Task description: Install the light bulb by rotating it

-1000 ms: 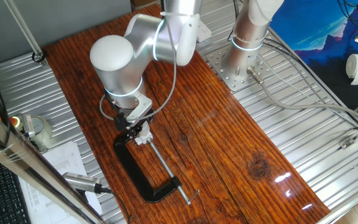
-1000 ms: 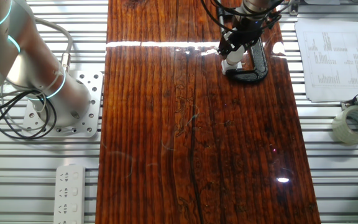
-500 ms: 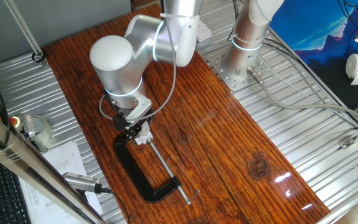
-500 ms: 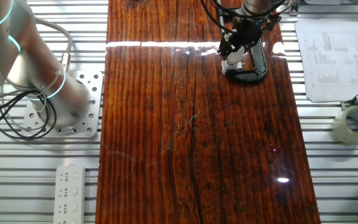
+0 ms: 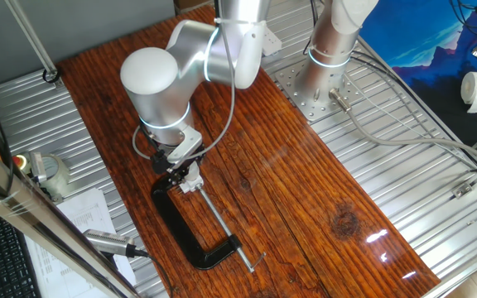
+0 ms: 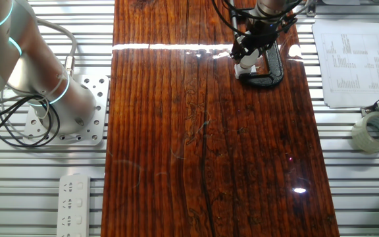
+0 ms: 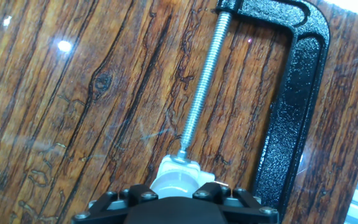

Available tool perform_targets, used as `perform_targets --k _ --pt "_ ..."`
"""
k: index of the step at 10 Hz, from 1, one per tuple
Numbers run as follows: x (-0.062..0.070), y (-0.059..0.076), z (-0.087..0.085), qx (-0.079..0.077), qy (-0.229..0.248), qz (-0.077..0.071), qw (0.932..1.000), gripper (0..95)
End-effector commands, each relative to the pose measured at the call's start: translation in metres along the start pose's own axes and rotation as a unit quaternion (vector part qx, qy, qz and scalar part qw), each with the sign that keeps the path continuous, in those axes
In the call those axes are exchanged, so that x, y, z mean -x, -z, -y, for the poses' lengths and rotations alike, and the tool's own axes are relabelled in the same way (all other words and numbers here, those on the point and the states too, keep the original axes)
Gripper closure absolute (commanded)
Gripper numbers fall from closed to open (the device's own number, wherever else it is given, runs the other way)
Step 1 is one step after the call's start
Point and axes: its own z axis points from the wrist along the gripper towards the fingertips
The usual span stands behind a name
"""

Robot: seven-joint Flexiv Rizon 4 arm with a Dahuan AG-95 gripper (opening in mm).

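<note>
The wooden table [image 6: 202, 145] lies bare toward 6 o'clock in the other fixed view; the black clamp [image 7: 297, 93] crowds the edge at 1 o'clock. The gripper [image 7: 176, 200] sits directly over the light bulb [image 7: 178, 185], which stands on a white socket [image 7: 180, 168]. Whether the fingers grip it cannot be told. The bulb's long axis seems upright.
</note>
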Motion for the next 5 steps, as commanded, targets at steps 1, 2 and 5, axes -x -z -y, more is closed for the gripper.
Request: perform_targets --k 1,2,5 --pt "-0.0002 -0.0003 -0.0002 -0.001 -0.001 0.0 1.0 57.0" --pt "-0.0004 -0.0007 -0.0001 -0.003 -0.001 -0.001 1.0 57.0" --pt "-0.0004 -0.0011 0.0 -0.003 -0.003 -0.002 1.0 57.0"
